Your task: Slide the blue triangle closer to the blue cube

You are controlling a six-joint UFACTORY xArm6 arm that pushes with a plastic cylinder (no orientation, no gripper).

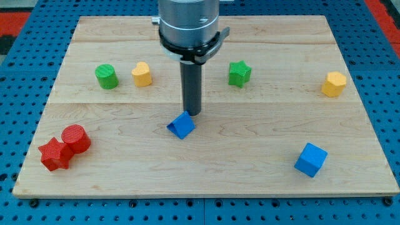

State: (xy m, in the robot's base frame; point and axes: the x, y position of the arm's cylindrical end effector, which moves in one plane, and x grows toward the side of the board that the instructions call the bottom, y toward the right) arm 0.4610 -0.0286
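The arm (189,28) comes down from the view's top as a broad grey cylinder with a black collar. From it a straight dark rod (190,87) hangs upright, and my tip (191,115) touches the blue triangle's (182,125) upper edge.

High front cam, whole board (206,175)

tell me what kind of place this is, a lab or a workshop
Probably a robotics lab bench set up for pushing trials: a pale wooden board lies on a blue perforated metal table, small coloured plastic blocks are scattered on it, and my tip sits at the blue triangle block.
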